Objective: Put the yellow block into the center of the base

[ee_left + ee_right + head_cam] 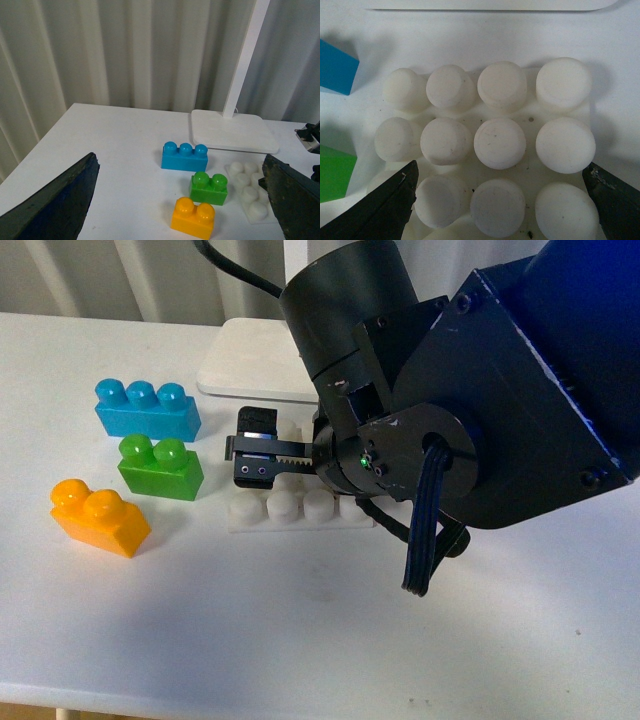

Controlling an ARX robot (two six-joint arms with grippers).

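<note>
Your right hand [256, 447] hovers released over the base [300, 508]; the yellow block [98, 517] sits untouched on the table's [300, 640] near left.

blue three-stud brick [147, 410] upper left of frame, green two-stud brick [160, 467] just below; white stand foot [250, 360] top centre.

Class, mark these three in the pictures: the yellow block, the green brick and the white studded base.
yellow block [100, 523]: front view, side face below its studs.
green brick [160, 474]: front view, front face below its studs.
base [284, 506]: front view, a stud in its near row.
</note>
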